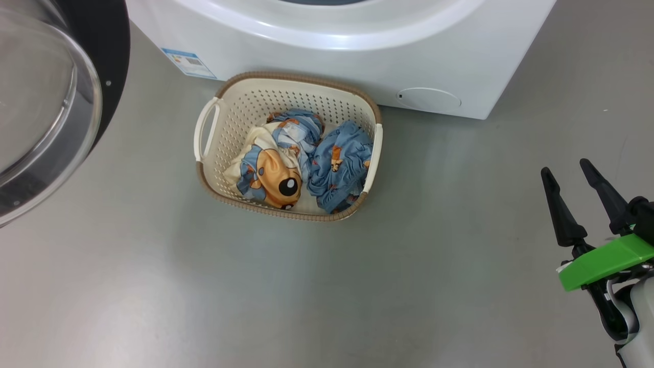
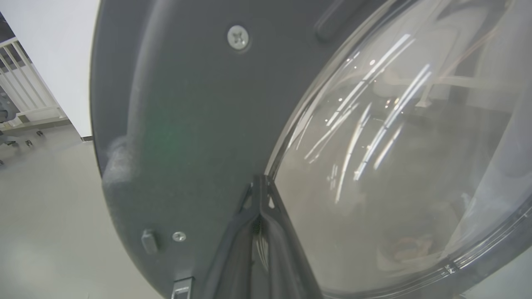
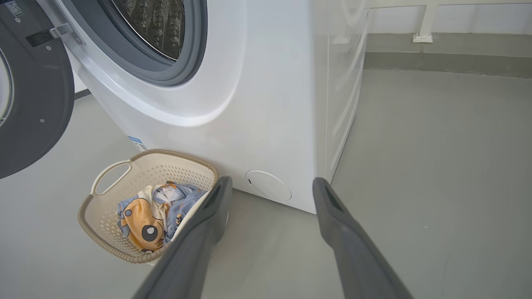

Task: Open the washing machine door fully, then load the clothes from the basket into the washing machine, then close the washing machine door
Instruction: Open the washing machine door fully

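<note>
The washing machine (image 1: 357, 61) stands at the top of the head view, and its steel drum (image 3: 153, 20) lies open in the right wrist view. The washing machine door (image 1: 51, 102) is swung out to the left, glass bowl facing me. The basket (image 1: 235, 102) sits on the floor before the machine with the blue and cream clothes (image 1: 306, 158) piled inside. My right gripper (image 1: 564, 167) hovers open at the lower right, well right of the basket (image 3: 124, 174), holding nothing. My left gripper (image 2: 259, 179) is shut, its tips close against the door's inner face (image 2: 187, 124) where the dark rim meets the glass.
Grey floor (image 1: 255, 286) spreads in front of and to the right of the basket. A round white service flap (image 1: 428, 98) and a blue label sticker (image 1: 189, 62) mark the machine's lower front. A white railing (image 2: 25, 83) stands beyond the door.
</note>
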{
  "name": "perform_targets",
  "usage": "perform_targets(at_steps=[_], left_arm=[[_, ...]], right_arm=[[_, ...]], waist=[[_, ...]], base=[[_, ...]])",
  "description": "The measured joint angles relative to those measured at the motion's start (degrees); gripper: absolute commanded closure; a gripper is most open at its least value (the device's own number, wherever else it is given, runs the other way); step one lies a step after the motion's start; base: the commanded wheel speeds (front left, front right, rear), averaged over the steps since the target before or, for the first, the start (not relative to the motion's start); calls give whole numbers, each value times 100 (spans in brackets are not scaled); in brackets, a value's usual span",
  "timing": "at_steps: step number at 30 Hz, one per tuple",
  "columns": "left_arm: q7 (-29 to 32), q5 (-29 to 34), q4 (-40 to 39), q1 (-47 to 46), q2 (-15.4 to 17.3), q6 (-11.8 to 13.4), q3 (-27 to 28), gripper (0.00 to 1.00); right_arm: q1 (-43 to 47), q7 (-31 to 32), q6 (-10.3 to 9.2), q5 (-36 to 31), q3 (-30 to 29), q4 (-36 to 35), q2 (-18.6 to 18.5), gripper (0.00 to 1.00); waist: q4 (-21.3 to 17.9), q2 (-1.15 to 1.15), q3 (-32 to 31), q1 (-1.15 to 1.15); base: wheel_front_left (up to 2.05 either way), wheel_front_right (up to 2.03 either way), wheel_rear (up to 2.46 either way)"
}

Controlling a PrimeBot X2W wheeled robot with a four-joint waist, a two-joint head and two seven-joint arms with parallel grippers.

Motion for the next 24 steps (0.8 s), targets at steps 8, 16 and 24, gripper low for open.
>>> perform_targets(at_steps=[8, 16, 24], left_arm=[[0, 67, -71, 47, -134, -98, 131, 100], [0, 126, -657, 738, -583, -368, 208, 100], [1, 116, -1248, 1575, -1150, -570, 272, 100]], right_arm=[[-7, 0, 0, 0, -1, 89, 73, 0], [185, 0, 0, 0, 41, 159, 194, 0], [444, 0, 0, 33, 75, 200, 238, 0]], waist=[[13, 0, -251, 0], [34, 0, -609, 0], [58, 0, -1079, 0]], base=[[0, 0, 0], [0, 0, 0], [0, 0, 0]])
